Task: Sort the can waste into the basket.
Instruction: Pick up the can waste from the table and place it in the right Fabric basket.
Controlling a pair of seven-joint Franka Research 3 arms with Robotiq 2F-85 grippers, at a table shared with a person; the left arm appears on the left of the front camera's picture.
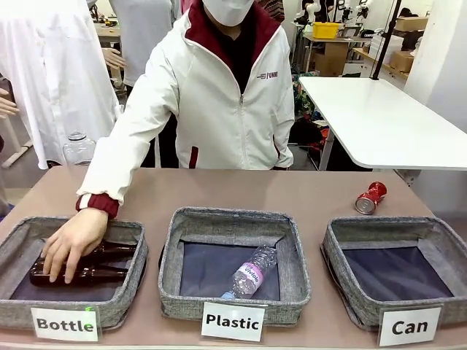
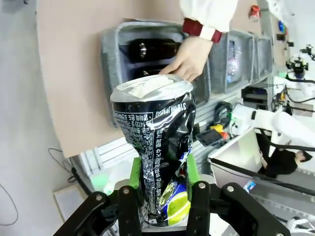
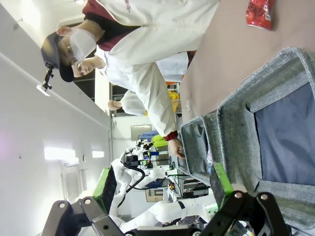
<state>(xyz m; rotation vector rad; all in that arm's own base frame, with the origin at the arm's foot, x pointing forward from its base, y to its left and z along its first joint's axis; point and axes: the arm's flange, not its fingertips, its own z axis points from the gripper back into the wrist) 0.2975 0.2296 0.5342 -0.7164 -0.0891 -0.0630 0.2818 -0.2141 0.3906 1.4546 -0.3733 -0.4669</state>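
Observation:
My left gripper (image 2: 160, 179) is shut on the black can (image 2: 155, 142), a dented can with green-yellow marks held upright high above the table's left end. The crushed red can (image 1: 371, 197) lies on the table just behind the "Can" basket (image 1: 343, 251), whose dark lining is bare. In the right wrist view the open right gripper (image 3: 162, 184) is held level off to the side of that grey basket (image 3: 236, 115), with nothing between its fingers. The red can (image 3: 260, 14) lies beyond it.
A person's hand (image 1: 69, 240) rests on brown bottles (image 1: 102, 266) in the "Bottle" basket (image 1: 14, 310). The "Plastic" basket (image 1: 171, 270) holds a clear bottle (image 1: 252, 273). Another clear bottle (image 1: 76, 154) stands at the far left. A white table (image 1: 379, 117) lies beyond.

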